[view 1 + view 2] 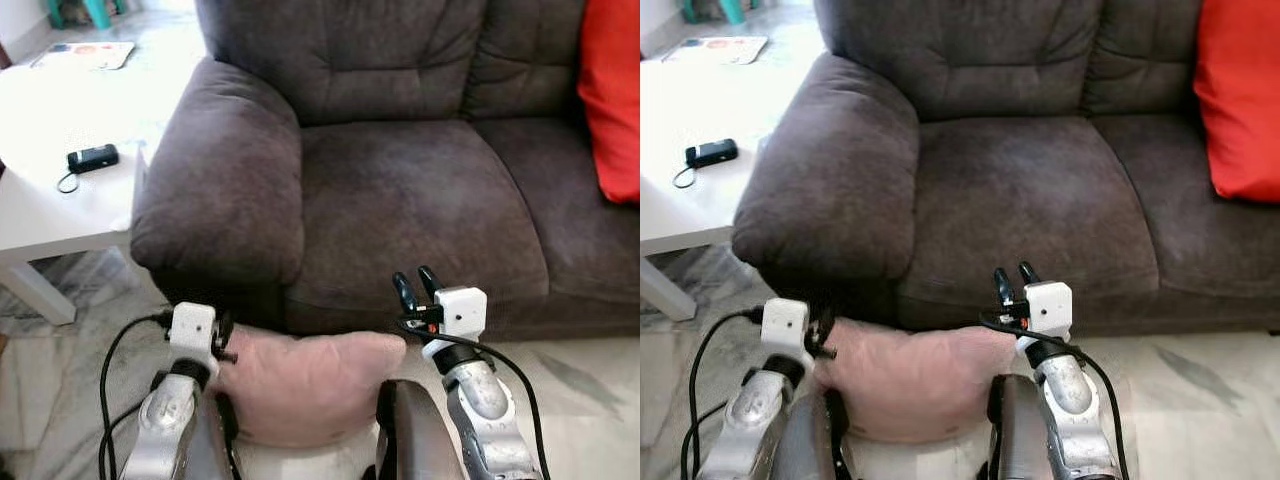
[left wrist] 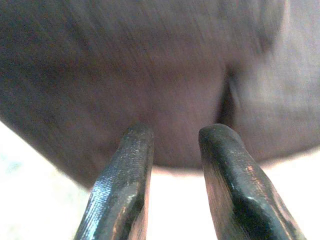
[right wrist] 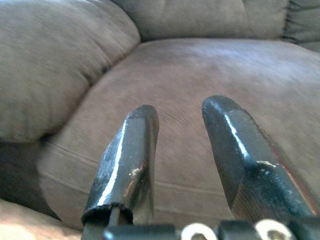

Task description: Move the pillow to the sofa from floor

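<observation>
Before the sofa (image 1: 400, 190) we hold our right claw (image 1: 417, 284) and left claw (image 2: 175, 150) narrowly parted, empty, flanking the pink pillow (image 1: 305, 385) on the marble floor (image 1: 580, 390); white tabletop (image 1: 45, 150) leftward.

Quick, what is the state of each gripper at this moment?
Left gripper: open, holding nothing, at the side of the pink pillow.
Right gripper: open, holding nothing, pointing over the sofa seat.

My arms hide the pillow's (image 1: 305, 385) near corners; the picture edge crops the red cushion (image 1: 612, 95); my left wrist view is blurred.
</observation>
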